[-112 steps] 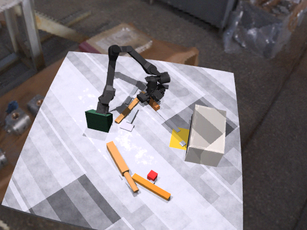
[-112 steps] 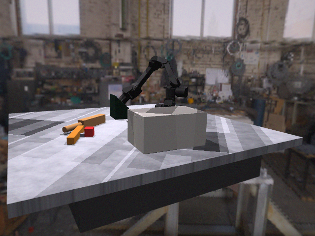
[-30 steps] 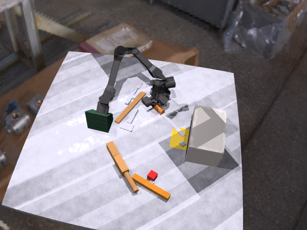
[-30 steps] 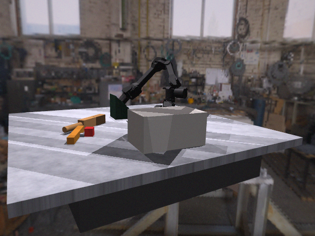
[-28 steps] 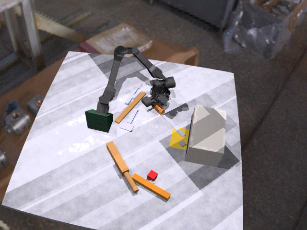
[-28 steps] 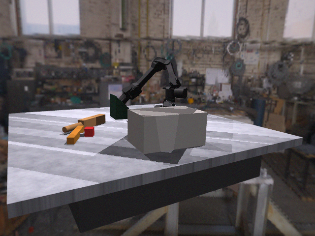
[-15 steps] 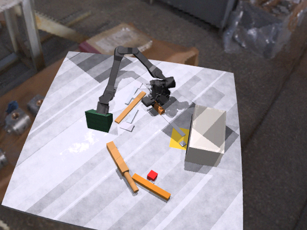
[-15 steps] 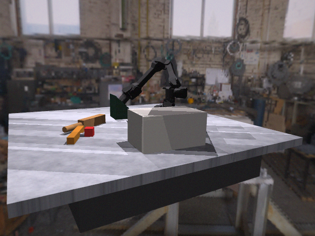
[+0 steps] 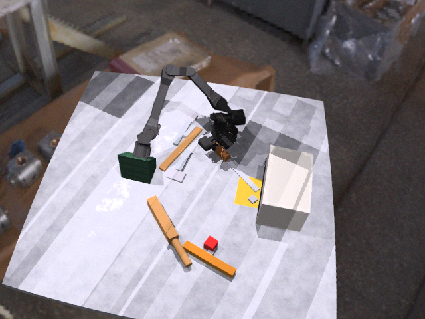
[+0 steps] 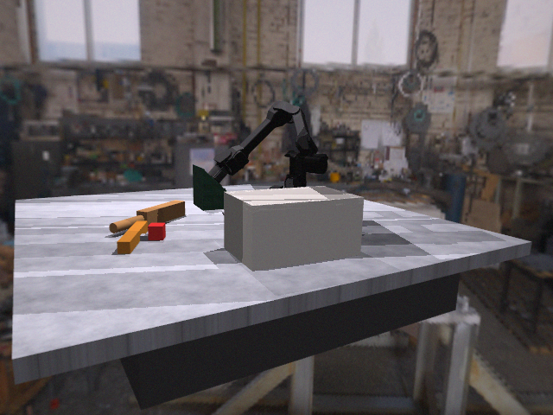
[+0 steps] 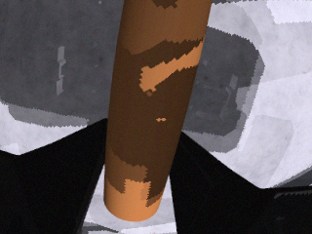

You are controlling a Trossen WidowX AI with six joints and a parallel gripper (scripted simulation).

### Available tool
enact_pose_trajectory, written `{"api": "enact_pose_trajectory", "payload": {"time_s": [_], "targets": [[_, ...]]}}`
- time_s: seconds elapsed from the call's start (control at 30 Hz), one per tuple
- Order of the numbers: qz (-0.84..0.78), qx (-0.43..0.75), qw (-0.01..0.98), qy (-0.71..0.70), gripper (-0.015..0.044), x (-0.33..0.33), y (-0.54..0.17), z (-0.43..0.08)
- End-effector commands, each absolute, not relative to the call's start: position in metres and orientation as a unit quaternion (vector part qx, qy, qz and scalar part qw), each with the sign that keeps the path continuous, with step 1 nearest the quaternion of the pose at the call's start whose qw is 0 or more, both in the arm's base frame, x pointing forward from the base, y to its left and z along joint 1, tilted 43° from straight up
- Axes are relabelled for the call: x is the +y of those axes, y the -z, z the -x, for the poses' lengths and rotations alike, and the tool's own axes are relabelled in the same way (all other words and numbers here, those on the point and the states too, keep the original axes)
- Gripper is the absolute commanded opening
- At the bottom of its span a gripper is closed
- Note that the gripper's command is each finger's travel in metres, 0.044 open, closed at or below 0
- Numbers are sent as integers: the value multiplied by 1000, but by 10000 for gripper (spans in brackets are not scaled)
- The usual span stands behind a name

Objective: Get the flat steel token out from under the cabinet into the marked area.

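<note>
Token (image 9: 252, 199) check, where are we?

– Just in front of the cabinet (image 9: 287, 178) (image 10: 306, 232), on the yellow patch (image 9: 242, 193), beside the blade (image 9: 244, 177). Our gripper (image 9: 218, 143) (image 11: 140, 132) has the handle (image 9: 222, 151) (image 11: 151, 97) pinched, blade slanting towards the cabinet.

– So we push?

– Nah, we'd move on along that slant, towards the cabinet, without clipping the token lol.
</note>
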State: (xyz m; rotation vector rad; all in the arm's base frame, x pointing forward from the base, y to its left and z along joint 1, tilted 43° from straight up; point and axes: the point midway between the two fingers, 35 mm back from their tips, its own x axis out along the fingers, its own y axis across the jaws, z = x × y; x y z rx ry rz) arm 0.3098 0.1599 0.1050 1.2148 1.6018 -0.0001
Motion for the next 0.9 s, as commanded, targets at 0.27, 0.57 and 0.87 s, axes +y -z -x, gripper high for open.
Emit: {"api": "enact_pose_trajectory", "payload": {"time_s": [0.27,0.57,0.87], "targets": [[-509,671,539,-1,0,149,-97,-325],[-509,671,539,-1,0,142,-91,-334],[-509,671,539,-1,0,135,-86,-344]]}}
